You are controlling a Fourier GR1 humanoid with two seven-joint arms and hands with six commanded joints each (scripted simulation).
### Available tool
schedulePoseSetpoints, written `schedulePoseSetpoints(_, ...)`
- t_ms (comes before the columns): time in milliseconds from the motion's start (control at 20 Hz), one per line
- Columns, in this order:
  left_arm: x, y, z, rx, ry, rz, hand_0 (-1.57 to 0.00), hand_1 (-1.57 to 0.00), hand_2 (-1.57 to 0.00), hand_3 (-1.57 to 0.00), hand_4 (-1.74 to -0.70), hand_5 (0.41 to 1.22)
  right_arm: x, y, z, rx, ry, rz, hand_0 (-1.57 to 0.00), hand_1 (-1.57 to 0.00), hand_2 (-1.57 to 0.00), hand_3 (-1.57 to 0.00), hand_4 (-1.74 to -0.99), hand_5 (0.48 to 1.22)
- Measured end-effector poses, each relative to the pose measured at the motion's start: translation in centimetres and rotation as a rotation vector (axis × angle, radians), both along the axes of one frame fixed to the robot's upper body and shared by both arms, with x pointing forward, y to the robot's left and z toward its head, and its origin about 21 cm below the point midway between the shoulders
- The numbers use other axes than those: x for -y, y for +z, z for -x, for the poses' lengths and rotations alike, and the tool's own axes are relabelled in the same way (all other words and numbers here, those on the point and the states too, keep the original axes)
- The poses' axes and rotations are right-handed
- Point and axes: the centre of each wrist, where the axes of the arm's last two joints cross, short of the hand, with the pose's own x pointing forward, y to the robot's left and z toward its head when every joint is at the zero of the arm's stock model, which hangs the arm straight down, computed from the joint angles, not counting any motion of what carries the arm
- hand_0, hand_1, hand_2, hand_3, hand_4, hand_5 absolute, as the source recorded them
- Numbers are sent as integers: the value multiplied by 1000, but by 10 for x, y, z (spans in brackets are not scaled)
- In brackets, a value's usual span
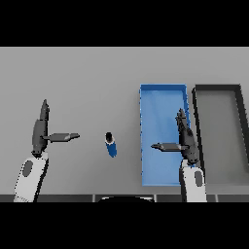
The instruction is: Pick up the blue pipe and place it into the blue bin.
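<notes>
The blue pipe point(111, 145) is a short blue cylinder with a dark top end, standing on the grey table between my two hands. The blue bin point(163, 92) is a long rectangular tray to its right. My left hand point(40, 129) is at the left, open, fingers pointing away and thumb stretched toward the pipe, well apart from it. My right hand point(186, 138) hovers over the blue bin's right side, open, thumb pointing left. Neither hand holds anything.
A dark-rimmed grey bin point(218, 88) lies directly right of the blue bin, its wall close to my right hand. Bare grey table point(78, 73) stretches behind and left of the pipe.
</notes>
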Motion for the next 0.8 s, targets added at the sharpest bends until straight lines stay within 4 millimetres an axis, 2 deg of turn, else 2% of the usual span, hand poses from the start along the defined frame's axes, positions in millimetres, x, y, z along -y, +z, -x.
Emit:
schedulePoseSetpoints(300,11,2,3,18,-13,1,1,1,1,1,-967,594,11,-3,5,1,-3,-1,1,1,1,1,-1210,594)
schedulePoseSetpoints(350,1,6,5,13,-164,-75,1,1,1,1,-969,595,20,6,7,70,61,147,1,1,1,1,-1206,592)
schedulePoseSetpoints(400,-11,6,8,-7,-253,-122,1,1,1,1,-970,596,21,10,11,104,105,233,1,1,1,1,-1198,589)
schedulePoseSetpoints(500,-22,12,9,-9,-338,-161,1,1,1,1,-969,596,23,13,16,109,144,316,1,1,1,1,-1192,587)
schedulePoseSetpoints(700,-23,14,9,-11,-422,-176,1,1,1,1,-965,590,19,16,19,97,164,359,1,1,1,1,-1182,583)
schedulePoseSetpoints(800,-19,14,19,-3,-503,-169,1,1,1,1,-977,583,22,19,21,100,155,363,1,1,1,1,-1187,579)
